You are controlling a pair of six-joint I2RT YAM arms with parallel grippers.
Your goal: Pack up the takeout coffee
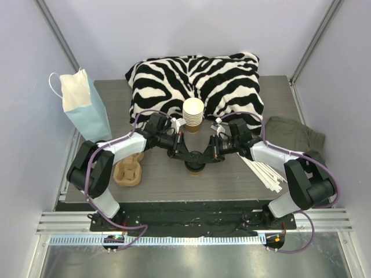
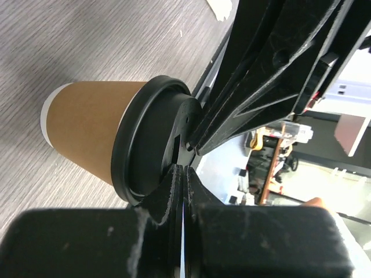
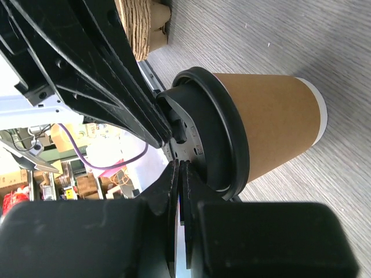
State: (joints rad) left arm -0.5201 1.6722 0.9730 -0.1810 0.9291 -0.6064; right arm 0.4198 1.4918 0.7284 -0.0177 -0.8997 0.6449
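I see the takeout coffee as matt brown paper under a smooth black plastic lid with a faint sheen. The table looks like matt grey wood-grain. The left gripper is grainy matt black plastic. The cup carrier is rough moulded pulp, and the zebra cushion is plush cloth.

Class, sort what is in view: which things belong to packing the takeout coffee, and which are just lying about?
For the job: takeout coffee; probably also the paper bag and cup carrier.
Lying about: stack of lidless cups, zebra pillow, green cloth, white sticks.
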